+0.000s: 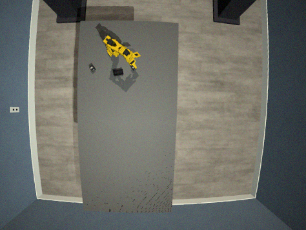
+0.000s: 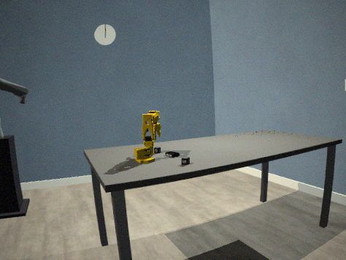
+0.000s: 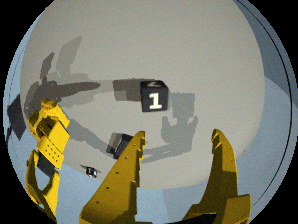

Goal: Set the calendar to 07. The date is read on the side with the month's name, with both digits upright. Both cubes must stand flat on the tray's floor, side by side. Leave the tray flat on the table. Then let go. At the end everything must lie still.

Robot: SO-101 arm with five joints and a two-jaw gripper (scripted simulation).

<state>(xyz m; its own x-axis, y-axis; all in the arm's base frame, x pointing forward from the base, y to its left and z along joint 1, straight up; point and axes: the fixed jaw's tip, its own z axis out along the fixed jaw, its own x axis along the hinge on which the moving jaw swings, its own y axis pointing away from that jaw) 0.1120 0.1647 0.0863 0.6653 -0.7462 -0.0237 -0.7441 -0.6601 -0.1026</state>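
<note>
A dark cube (image 3: 153,96) lies on the table with a white 1 facing the wrist camera. It also shows in the side view (image 2: 157,150) beside the arm's base and in the overhead view (image 1: 132,68). My gripper (image 3: 178,135) hangs above this cube, open, with nothing between the fingers; it also shows in the side view (image 2: 155,128). The flat black tray (image 1: 117,71) lies on the table close by, with no cube in it, and shows in the side view (image 2: 171,154). A second dark cube (image 1: 92,67) (image 2: 185,161) lies apart from the tray, nearer the table's edge.
The yellow arm's base (image 2: 144,155) stands near one end of the long grey table. A dark stand (image 2: 9,175) with another arm is on the floor off to the side.
</note>
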